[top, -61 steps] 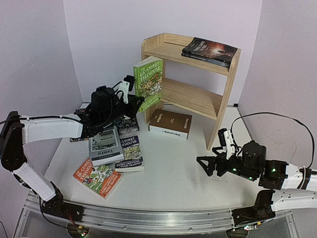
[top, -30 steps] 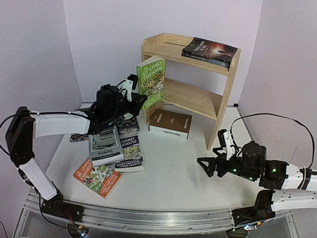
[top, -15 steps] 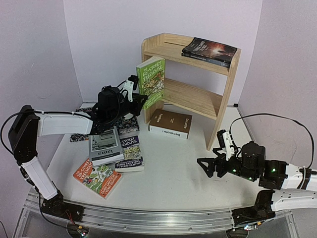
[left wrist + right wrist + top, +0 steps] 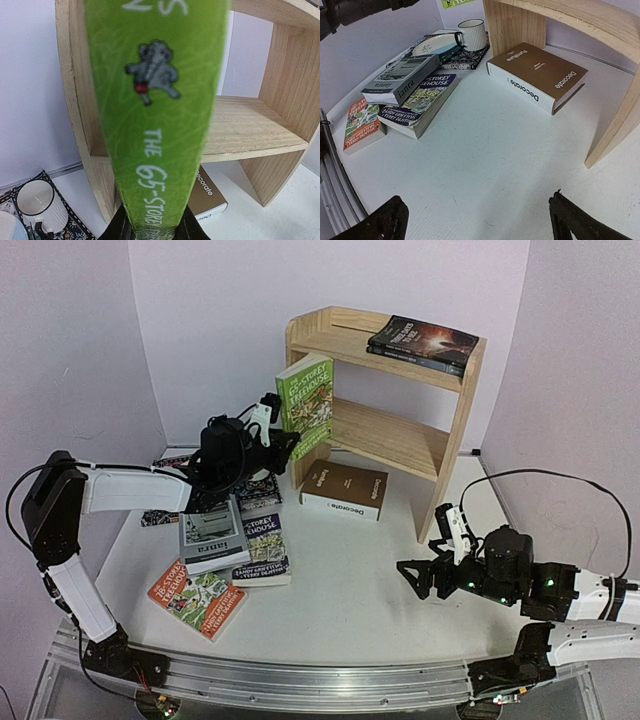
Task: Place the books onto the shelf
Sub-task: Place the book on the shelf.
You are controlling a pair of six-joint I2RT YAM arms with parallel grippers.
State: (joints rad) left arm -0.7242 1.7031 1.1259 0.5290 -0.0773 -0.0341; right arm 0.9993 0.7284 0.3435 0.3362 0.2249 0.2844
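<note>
My left gripper [image 4: 283, 445] is shut on the bottom edge of the green book [image 4: 305, 405], holding it upright at the left side panel of the shelf [image 4: 385, 437]. In the left wrist view the green book [image 4: 155, 125] fills the middle, in front of the shelf [image 4: 250, 125]. Two dark books [image 4: 422, 343] lie on the top board. "Decorate" [image 4: 345, 490] lies under the shelf's front. The grey book [image 4: 212, 532], the dark blue one [image 4: 262, 548] and the orange one [image 4: 198, 597] lie at the left. My right gripper [image 4: 425, 575] hovers open over bare table.
A patterned mat [image 4: 465, 57] with a plate [image 4: 432, 47] and a white mug [image 4: 472, 34] lies left of the shelf, behind the book pile. The shelf's right side panel [image 4: 620, 120] stands close to my right gripper. Walls close in on both sides.
My left arm has carried the green book a little right and up, closer to the shelf's upper opening. The right arm has barely shifted.
</note>
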